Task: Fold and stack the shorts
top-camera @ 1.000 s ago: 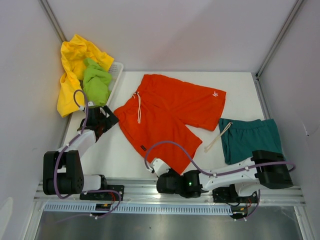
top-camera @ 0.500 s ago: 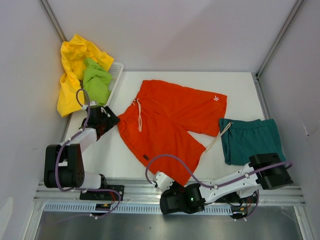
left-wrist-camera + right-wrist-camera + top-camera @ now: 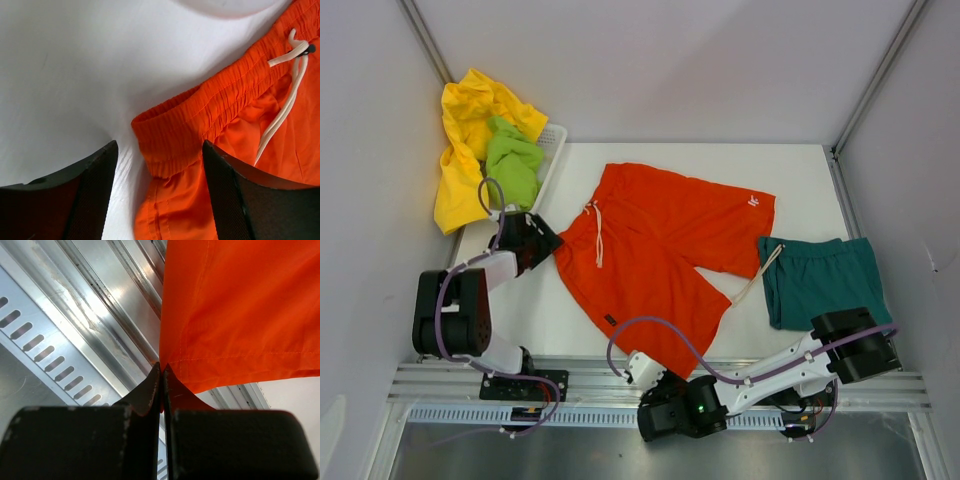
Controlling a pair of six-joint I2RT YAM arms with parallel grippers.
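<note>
Since a second ago the right gripper [image 3: 642, 368] has drawn back toward the bottom of the frame, off the table [image 3: 540, 310] and over the metal rail [image 3: 570, 380]. It has dragged one leg of the orange shorts [image 3: 660, 240] with it, so the whole garment has slid a little down and to the right. The left gripper [image 3: 542, 243] has crept closer to the waistband and its jaws have narrowed somewhat.

In the right wrist view the right gripper [image 3: 161, 372] is pinched tight on the hem corner of the orange shorts [image 3: 235, 310], which hang over the slotted rail [image 3: 75, 325]. In the left wrist view the left gripper [image 3: 159, 150] has its jaws apart, one finger on each side of the waistband corner of the orange shorts [image 3: 200, 125], holding nothing. The pale drawstring [image 3: 280, 120] lies at the upper right of that view.

From above, the orange shorts lie spread in the middle of the table, waistband to the left and legs to the right and bottom. The teal shorts [image 3: 820, 280] sit at the right edge, just beside the orange ones. The yellow shorts [image 3: 470, 130] and green shorts [image 3: 510, 165] are heaped in the basket [image 3: 554, 140] at the upper left.
</note>
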